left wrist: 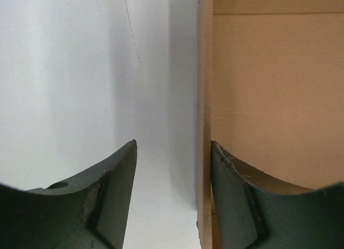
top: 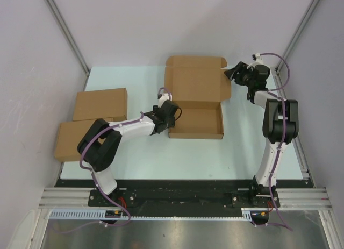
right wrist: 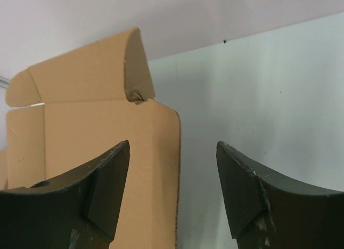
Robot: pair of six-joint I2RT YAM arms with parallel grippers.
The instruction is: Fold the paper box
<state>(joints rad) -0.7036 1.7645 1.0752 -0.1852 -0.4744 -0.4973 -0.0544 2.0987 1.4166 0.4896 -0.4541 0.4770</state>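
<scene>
Two arms work one box (top: 196,106) mid-bench (top: 145,155): the tray is formed and the lid is open toward the far side. The left gripper (top: 166,119) is at the tray's left wall, jaws released and straddling it, one inside, one outside. The right gripper (top: 230,72) is by the lid's far right corner, jaws released, grasping nothing. Two flat boxes (top: 100,104) lie well to the left.
</scene>
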